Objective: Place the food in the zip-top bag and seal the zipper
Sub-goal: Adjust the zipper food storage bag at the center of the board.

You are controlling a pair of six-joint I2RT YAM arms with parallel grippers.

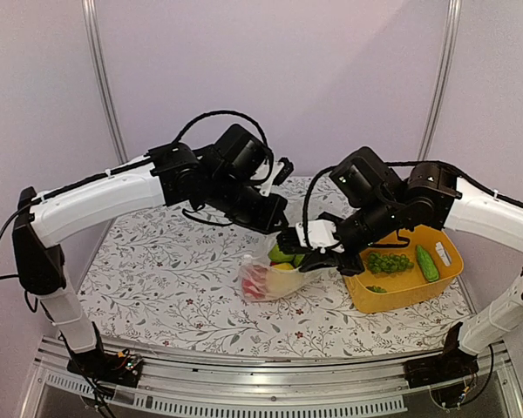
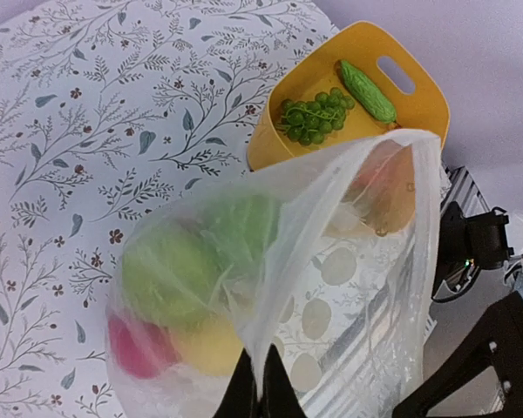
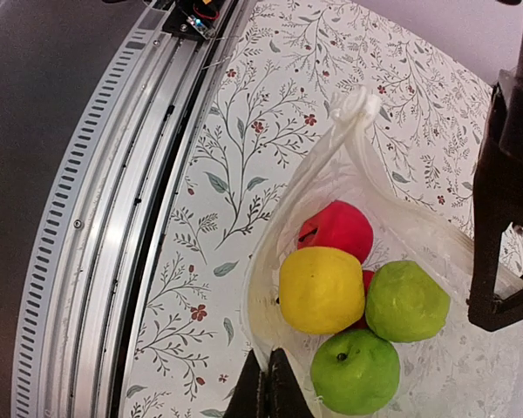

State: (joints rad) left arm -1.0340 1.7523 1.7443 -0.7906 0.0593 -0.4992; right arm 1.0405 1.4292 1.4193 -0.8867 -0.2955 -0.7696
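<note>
Zip-top bag (image 1: 261,279): one, at the centre of the top view, its lower part resting on the flower-patterned table (image 1: 166,279) and its mouth held up and open between the two arms.
Left gripper (image 2: 260,396): fingers closed together on a fold of the bag's rim at the bottom edge of the left wrist view.
Right gripper (image 3: 268,392): fingers pinched on the opposite side of the rim, at the bottom centre of the right wrist view.
Green balls (image 3: 407,300): two in the bag, lower right of the right wrist view, one with a dark stem dimple.
Yellow ball (image 3: 321,289): one, touching both green ones.
Red ball (image 3: 336,228): one, above the yellow one. A red sliver shows between yellow and green; I cannot tell whether it is a second piece.
Yellow tub (image 1: 418,300): one, just to the right of the bag in the top view.
Cucumber (image 2: 366,90): one, in the tub beside its handle slot.
Green bunch (image 2: 314,117): one knobbly cluster in the tub, next to the cucumber.
Small green piece (image 1: 376,289): one, at the tub's near corner, too small to name.
Zipper: cannot be told apart from the crinkled rim in any view.
Hard to make out: through the plastic in the left wrist view the balls are blurred blobs. Both grippers' fingers are cut off by the frame edges in their wrist views.
</note>
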